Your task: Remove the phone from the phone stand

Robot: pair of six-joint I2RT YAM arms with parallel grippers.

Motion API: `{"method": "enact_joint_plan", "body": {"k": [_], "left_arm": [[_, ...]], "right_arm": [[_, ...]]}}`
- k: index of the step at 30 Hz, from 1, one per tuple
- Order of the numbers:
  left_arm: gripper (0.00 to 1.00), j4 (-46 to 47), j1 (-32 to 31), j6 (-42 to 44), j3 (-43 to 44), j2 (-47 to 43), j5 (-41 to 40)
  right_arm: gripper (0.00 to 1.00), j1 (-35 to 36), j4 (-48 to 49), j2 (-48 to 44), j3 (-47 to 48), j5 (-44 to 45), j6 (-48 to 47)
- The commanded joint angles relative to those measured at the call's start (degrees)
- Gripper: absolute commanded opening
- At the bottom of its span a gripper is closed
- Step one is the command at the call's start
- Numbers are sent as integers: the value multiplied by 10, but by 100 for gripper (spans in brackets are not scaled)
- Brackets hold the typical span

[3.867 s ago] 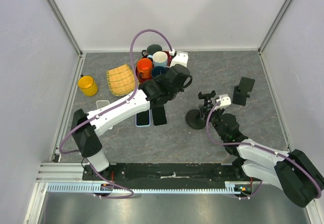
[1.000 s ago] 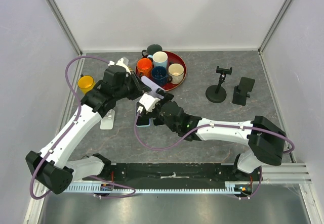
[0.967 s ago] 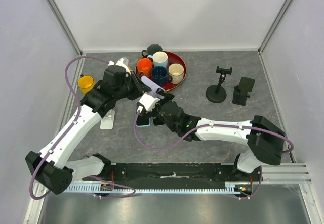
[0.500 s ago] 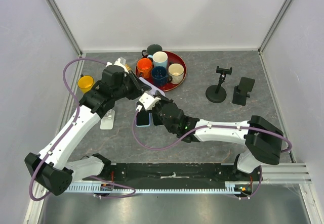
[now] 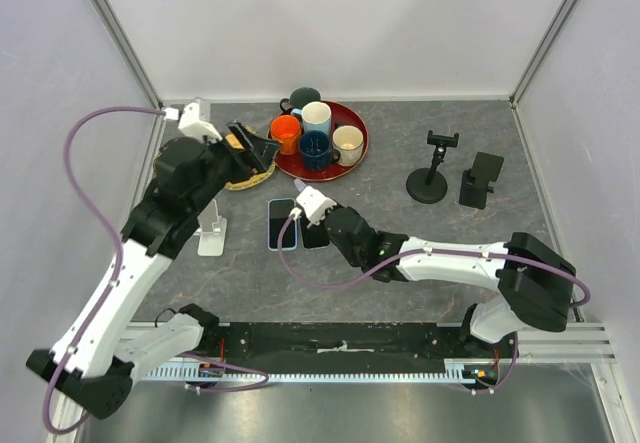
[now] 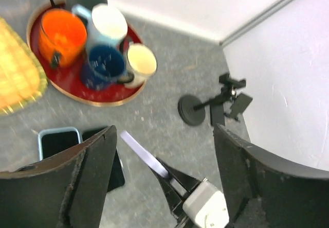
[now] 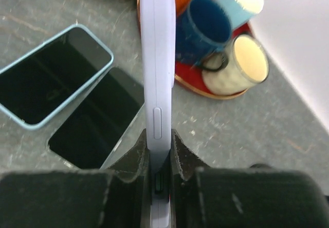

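Evidently, the slim lavender-cased phone (image 7: pixel 158 84) is gripped edge-on by the clenched right gripper (image 7: pixel 158 151) and held over the grey mottled table (image 5: pixel 390 163), at about 3 o'clock from the white plastic phone stand (image 5: pixel 212 235), which is judged vacated. The left gripper (image 6: pixel 164 135) is spread wide, with nothing held. Next, the phone must be tipped flat and lowered before release. No brand or writing can be read.
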Motion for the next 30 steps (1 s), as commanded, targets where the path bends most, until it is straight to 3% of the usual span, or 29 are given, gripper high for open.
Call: {"method": "enact_joint_plan", "body": {"k": [1, 8, 13, 17, 24, 30], "left_arm": [[88, 110, 2, 131, -42, -86, -96], [92, 147, 2, 220, -158, -188, -162], [92, 137, 2, 262, -248, -252, -171], [92, 115, 2, 266, -296, -295, -184], [90, 118, 2, 287, -364, -335, -216], [89, 139, 2, 311, -357, -316, -207]], "right_arm": [[0, -43, -65, -51, 5, -70, 140], [0, -185, -135, -30, 23, -291, 338], [0, -245, -126, 24, 41, -436, 447], [0, -280, -109, 65, 53, -493, 539], [0, -289, -105, 120, 61, -513, 617], [0, -286, -50, 161, 59, -555, 679]]}}
